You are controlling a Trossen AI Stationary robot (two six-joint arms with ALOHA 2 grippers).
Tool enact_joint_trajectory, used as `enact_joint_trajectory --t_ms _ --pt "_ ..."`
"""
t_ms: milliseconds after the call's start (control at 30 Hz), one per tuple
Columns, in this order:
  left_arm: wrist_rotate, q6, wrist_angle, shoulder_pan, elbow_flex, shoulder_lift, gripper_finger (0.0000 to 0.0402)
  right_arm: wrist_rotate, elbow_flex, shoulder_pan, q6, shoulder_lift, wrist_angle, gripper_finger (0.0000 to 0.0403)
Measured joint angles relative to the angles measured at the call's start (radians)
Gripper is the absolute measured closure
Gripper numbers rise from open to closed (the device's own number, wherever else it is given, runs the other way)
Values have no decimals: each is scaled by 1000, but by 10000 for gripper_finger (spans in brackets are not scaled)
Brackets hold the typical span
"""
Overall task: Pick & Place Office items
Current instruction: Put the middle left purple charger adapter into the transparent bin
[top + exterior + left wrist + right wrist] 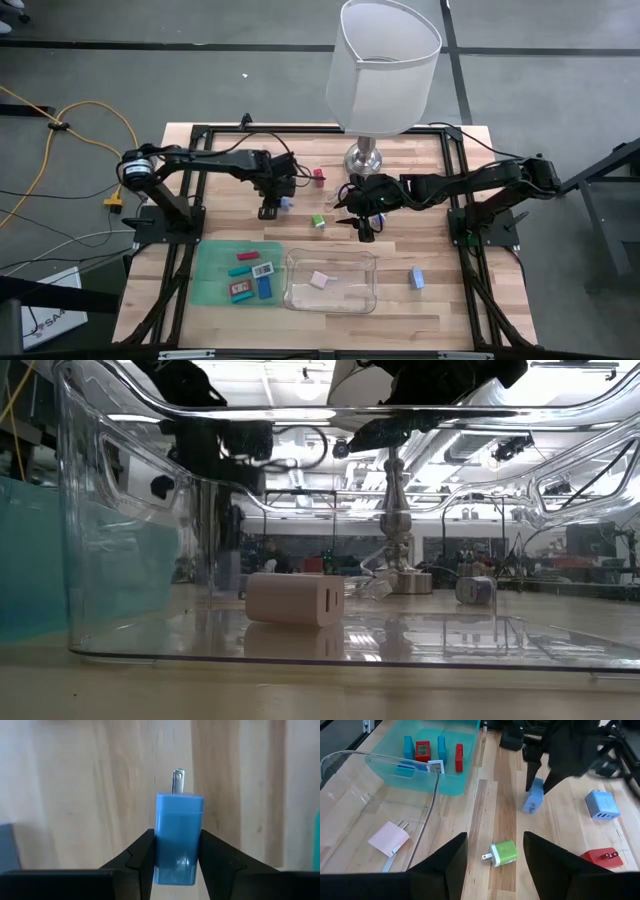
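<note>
We see the left gripper point(176, 857) closed on a blue charger block point(177, 837), its two dark fingers point(141, 855) pressed against the block's sides and its metal prong pointing away over the bare wood. From above, that gripper point(283, 204) sits over the wooden table point(470, 300), left of the lamp's silver base point(364, 157); in the right wrist view the same blue block point(533, 796) hangs tilted between the left arm's fingers. The right gripper point(495, 857) hovers with its fingers partly open and nothing between them, just above a green charger point(503, 852) lying on the wood — from above, this gripper point(363, 224) is just right of the green piece point(318, 220). Near it lie a red charger point(601, 857) and a pale blue block with ports point(602, 804). Another pale blue block point(416, 278) rests alone on the table, right of the clear tray point(368, 262). Inside that tray lies a pink charger point(320, 280), which the low view shows flat on the tray floor point(295, 598). On the teal tray point(450, 782) rest several more pieces in blue, red and white — among them a red one point(459, 757) standing beside a blue one point(441, 747).
</note>
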Motion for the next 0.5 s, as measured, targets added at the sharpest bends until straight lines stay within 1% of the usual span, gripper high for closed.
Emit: enact_joint_trajectory --t_ms 133,233,367,500 --pt "4 1 5 1 0 -76 281 0 0 0 0 0 0 223" --pt "-10 3 16 -21 1 -154 280 0 0 0 0 0 0 223" --pt "-106 -27 14 -93 3 -249 280 0 0 0 0 0 0 223" --pt "-222 -75 15 -204 17 -307 280 0 0 0 0 0 0 223"
